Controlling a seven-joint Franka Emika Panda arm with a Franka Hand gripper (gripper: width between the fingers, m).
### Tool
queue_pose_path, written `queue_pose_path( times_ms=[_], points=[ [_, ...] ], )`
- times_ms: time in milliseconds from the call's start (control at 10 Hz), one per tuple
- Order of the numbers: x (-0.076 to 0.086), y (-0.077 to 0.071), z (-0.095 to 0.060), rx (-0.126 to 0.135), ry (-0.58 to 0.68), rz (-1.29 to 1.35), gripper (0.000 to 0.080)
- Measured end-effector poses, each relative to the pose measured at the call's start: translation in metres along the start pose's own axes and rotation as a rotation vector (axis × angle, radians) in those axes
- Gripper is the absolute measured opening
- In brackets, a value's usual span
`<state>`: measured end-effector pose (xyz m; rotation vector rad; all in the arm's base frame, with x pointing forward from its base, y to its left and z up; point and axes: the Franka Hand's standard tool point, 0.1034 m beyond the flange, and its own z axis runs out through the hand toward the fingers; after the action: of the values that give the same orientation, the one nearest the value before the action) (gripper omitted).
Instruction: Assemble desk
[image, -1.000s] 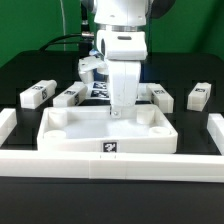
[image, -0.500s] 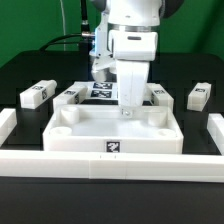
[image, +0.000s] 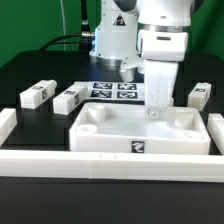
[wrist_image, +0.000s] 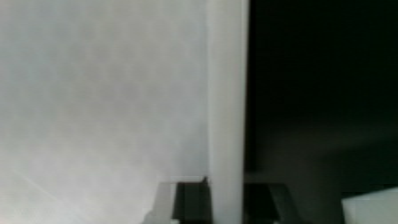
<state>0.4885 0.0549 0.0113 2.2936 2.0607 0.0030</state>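
The white desk tabletop (image: 100, 138), a shallow tray with a raised rim and one black-white square tag on its front wall, sits just behind the front border rail (image: 60, 165), toward the exterior view's right. The gripper (image: 152, 112) is clenched on its far rim. The tag's pattern is too small to read.

Bg stuff only: black tabletop (image: 40, 75) w/ a green backdrop (image: 30, 20) behind. Marker board (image: 112, 92) lies flat mid-table, several tags showing. Long white front rail (image: 60, 166) runs across the near edge. One side rail (image: 6, 122) sits at the exterior view's left, another at its right (image: 216, 130).
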Motion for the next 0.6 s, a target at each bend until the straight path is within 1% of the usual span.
queue_pose_path(
  times_ms=[100,600],
  points=[
    [0.0064,0.0,-0.0004,0.0,0.002,-0.012,0.006],
    [0.0012,0.0059,0.0014,-0.013,0.009,-0.077,0.006]
  ],
)
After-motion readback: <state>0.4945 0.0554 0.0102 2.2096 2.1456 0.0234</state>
